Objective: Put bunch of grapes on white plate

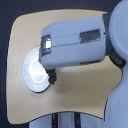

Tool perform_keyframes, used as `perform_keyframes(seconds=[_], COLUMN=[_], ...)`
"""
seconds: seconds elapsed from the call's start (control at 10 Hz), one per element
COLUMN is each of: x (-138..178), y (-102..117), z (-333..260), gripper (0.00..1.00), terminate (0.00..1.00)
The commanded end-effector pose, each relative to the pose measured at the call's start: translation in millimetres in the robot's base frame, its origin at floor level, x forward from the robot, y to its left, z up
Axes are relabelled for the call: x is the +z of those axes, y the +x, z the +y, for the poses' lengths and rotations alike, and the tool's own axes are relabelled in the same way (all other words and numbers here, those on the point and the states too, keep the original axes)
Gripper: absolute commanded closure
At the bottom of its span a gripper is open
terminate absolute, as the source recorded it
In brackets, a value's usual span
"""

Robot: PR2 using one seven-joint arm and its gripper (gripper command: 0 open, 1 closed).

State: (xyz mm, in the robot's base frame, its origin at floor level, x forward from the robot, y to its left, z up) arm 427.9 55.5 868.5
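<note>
The white plate [33, 71] lies on the wooden table toward the exterior view's left, and the arm covers its right part. My arm's bulky grey-and-white forearm [75, 42] reaches in from the right and ends over the plate. Below that end a small dark shape pokes out at the plate's lower right rim. I take it for my gripper [50, 76]. It is too blurred to tell fingers from anything held between them. The bunch of grapes does not show as a separate thing; it may be hidden under the arm or in that dark shape.
The light wooden table [80, 92] has rounded corners and a notch at its lower right edge. The robot's grey body [120, 75] fills the right side. A light grey base shows under the table's lower edge [65, 120].
</note>
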Motion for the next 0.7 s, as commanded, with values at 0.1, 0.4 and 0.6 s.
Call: perform_keyframes(seconds=[0.1,0.4,0.6], x=[-26.7,-47.1,-59.0], y=[-39.3,-40.9,-32.3], z=[114.0,130.2,135.8], gripper=[1.00,1.00,1.00], terminate=[0.00,0.00,0.00])
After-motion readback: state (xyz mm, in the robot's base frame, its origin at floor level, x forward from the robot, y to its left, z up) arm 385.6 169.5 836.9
